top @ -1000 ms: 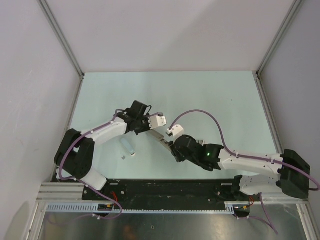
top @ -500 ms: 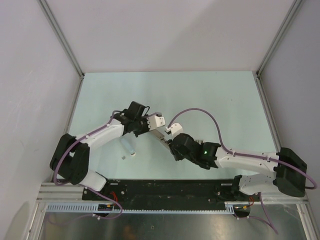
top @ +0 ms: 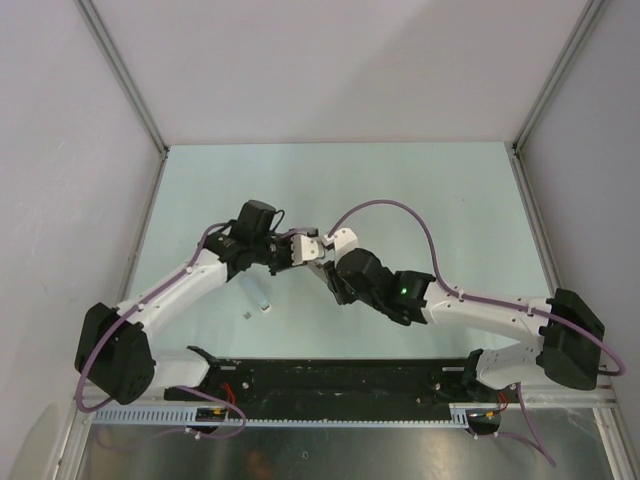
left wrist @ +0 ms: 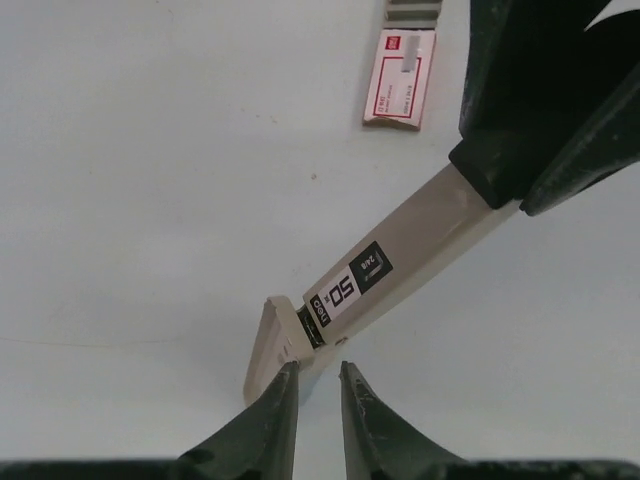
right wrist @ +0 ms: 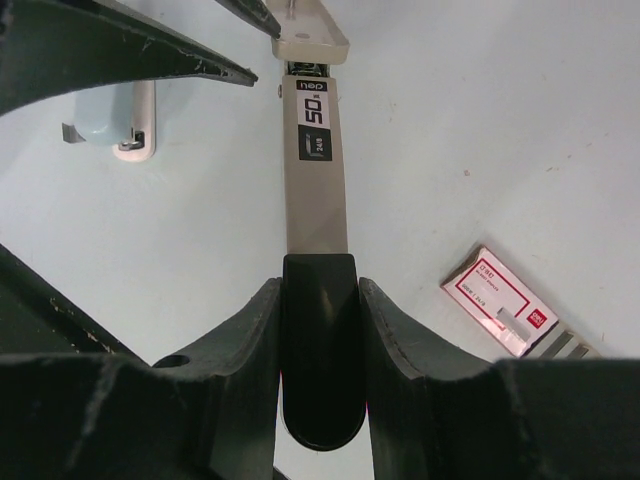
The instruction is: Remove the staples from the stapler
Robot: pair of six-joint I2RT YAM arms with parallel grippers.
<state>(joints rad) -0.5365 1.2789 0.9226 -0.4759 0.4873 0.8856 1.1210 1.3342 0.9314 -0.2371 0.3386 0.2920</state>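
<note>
Right wrist: right jaws clamp the stapler (right wrist: 314,190) by its black rear, aloft over the counter's middle. Left jaws narrowly parted at its nose, pinching nothing visible. Probably light, rigid, slick plastic; grip the flat sides.

The table's (top: 400,185) upper half lies open in the overhead view. Mid-frame, the left arm (top: 190,282), stapler (top: 320,262) and right arm (top: 480,310) form one barrier; a pale blue piece (top: 262,297) lies just below it, left of centre.
</note>
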